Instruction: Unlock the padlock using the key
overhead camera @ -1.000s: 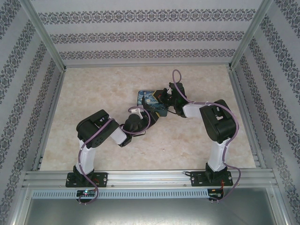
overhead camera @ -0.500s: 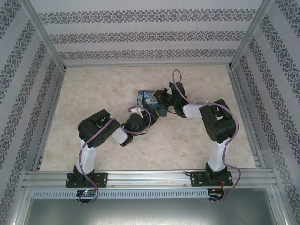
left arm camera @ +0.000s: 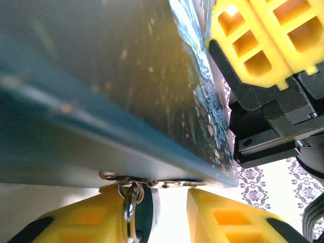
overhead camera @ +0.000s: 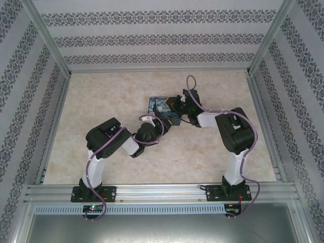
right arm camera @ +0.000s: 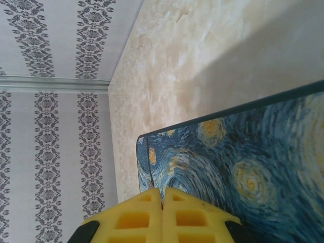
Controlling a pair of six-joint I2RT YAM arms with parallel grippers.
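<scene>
The blue swirl-painted tin (overhead camera: 161, 108) lies mid-table with both grippers at it. In the left wrist view its metal hasp (left arm camera: 152, 181) carries the silvery shackle of the small blue-grey padlock (left arm camera: 148, 215). My left gripper (left arm camera: 162, 202) is open around the padlock. The body rests against the left finger (left arm camera: 76, 223), and a bright gap separates it from the right finger (left arm camera: 228, 217). My right gripper (right arm camera: 162, 195) hovers over the tin's lid (right arm camera: 243, 172), shut on the key (right arm camera: 150, 167), a thin dark sliver sticking out of its tips.
Aluminium posts and patterned walls (overhead camera: 30, 101) enclose the beige marbled table (overhead camera: 101, 101). The right gripper's yellow fingers (left arm camera: 263, 45) and black body sit close above the tin's far corner in the left wrist view. Purple cables (overhead camera: 190, 83) loop over both arms.
My left arm has edged slightly toward the tin. The right arm and the tin have not moved.
</scene>
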